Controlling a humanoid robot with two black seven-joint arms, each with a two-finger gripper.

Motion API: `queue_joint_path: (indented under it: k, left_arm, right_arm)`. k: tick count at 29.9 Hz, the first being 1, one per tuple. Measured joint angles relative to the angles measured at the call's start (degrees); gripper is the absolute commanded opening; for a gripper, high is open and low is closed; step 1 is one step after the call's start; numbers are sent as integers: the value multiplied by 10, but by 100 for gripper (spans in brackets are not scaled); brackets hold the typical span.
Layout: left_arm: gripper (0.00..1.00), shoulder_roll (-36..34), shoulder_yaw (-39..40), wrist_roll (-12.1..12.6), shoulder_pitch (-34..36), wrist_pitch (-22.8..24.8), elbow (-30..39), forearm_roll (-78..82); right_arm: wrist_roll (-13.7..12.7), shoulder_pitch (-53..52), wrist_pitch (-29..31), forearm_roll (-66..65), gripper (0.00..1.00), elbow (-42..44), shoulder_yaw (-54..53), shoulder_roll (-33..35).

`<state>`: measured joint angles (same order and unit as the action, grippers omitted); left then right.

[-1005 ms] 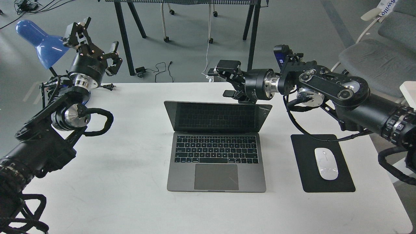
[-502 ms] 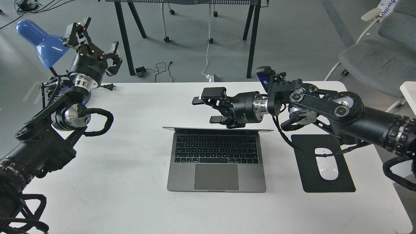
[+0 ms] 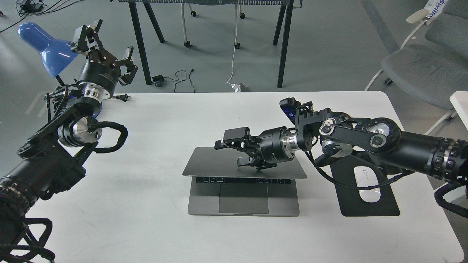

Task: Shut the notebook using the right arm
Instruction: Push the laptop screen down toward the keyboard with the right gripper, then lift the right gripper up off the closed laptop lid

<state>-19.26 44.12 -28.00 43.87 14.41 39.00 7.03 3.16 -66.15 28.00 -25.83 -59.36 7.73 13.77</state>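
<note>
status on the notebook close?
Mostly done: notebook lid is tilted well over the keyboard; only the bottom key row and trackpad show. In hand: right end effector, fingers apart, sits on the lid. Left: lid not yet flat. Left end effector is raised by the lamp.

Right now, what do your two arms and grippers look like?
Both arms are black and jointed, with silver rings at the wrists and braided black cable looped alongside. The right gripper and left gripper are black with chunky linked fingers. Small white lettering marks their bodies, too small to read.
</note>
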Motion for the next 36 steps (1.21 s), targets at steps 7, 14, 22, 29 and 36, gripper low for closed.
queue_joint_path:
  k: [7, 14, 22, 29, 36]
  left_arm:
    - [100, 0, 0, 0, 0, 0, 0, 0]
    - [100, 0, 0, 0, 0, 0, 0, 0]
    - [100, -1, 0, 0, 0, 0, 0, 0]
    - [100, 0, 0, 0, 0, 0, 0, 0]
    - [100, 0, 0, 0, 0, 0, 0, 0]
  right_arm:
    - [-9, 31, 0, -11, 100, 9, 24, -1]
    - [-10, 67, 0, -23, 100, 23, 25, -2]
    - [-10, 87, 0, -23, 100, 43, 27, -3]
    - [-10, 82, 0, -21, 100, 44, 18, -4]
    - [-10, 57, 0, -19, 100, 55, -120, 1]
